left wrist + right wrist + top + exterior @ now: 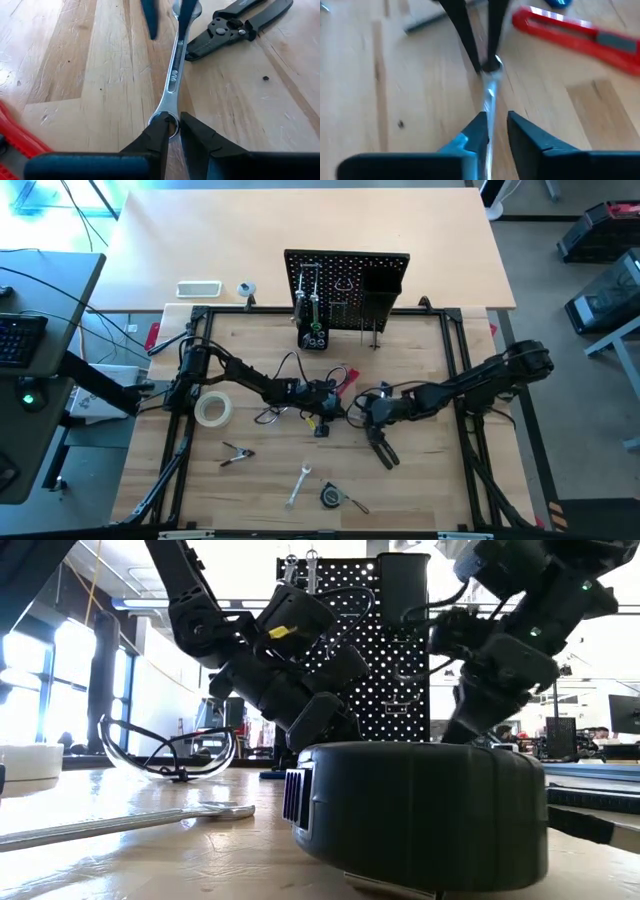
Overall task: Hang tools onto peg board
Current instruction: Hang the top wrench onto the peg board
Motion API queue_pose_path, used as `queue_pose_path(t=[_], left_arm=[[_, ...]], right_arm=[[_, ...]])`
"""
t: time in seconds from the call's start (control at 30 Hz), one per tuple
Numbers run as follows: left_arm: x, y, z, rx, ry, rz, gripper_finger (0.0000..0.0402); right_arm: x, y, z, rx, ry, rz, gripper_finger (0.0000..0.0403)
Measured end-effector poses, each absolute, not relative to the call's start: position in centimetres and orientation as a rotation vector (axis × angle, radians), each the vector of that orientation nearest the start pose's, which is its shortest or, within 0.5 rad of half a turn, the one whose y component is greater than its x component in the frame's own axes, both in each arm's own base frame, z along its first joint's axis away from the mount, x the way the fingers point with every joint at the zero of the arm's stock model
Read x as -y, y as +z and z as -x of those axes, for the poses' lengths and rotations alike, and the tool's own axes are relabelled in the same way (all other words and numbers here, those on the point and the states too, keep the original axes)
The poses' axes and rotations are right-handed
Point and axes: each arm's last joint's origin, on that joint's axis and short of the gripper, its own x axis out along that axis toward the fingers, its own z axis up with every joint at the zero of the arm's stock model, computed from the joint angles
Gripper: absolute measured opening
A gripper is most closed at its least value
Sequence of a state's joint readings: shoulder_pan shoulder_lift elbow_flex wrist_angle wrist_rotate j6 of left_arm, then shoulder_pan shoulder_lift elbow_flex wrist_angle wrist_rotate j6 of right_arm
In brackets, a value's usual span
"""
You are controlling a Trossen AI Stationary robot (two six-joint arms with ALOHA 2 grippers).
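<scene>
A silver wrench [175,70] stretches between my two grippers at mid-table. My left gripper [172,124] is shut on its ring end. My right gripper [495,120] is open, one finger on each side of the shaft near the other end [487,100]. In the left wrist view its fingers [150,20] straddle that far end. The peg board [347,285] stands upright at the table's far edge, with tools hanging on its left part [310,315]. Clear glasses [170,752] lie on the table. My left gripper pinches the wrench's ring end [169,116] between its two fingertips. The fingers slant down from the table's left, in line with the shaft, which runs away from them toward the right gripper. My right gripper: whether its open fingers touch the wrench cannot be told.
Black pliers [240,25] and a red knife [570,32] lie close to the wrench. A tape roll [212,410], small pliers [237,455], another wrench [298,485] and a tape measure [332,497] lie nearer the front. A white tray [198,288] sits left of the board.
</scene>
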State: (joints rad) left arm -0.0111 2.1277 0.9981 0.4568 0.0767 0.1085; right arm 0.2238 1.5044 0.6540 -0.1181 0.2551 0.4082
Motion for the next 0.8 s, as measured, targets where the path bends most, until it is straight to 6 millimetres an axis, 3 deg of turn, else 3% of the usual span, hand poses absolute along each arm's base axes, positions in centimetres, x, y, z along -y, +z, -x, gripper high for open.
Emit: queue_pose_path(t=[0.23,0.37,0.57,0.8], left_arm=[[0.6,7.1,-39.4,-0.664,-0.12,-0.082,0.0039],[0.6,7.1,-39.4,-0.661,-0.119,-0.079,0.0039],[0.6,7.1,-39.4,-0.656,-0.114,-0.069,0.0039],[0.6,7.2,-39.5,-0.633,-0.106,-0.05,0.0039]], right_arm=[[-5.3,13.7,-24.9,-1.048,-0.184,-0.229,0.0172],[-5.2,13.6,-24.8,-1.068,-0.194,-0.238,0.0202],[-5.0,13.6,-24.7,-1.079,-0.198,-0.244,0.0194],[-4.9,12.1,-25.2,-1.135,-0.177,-0.252,0.0128]])
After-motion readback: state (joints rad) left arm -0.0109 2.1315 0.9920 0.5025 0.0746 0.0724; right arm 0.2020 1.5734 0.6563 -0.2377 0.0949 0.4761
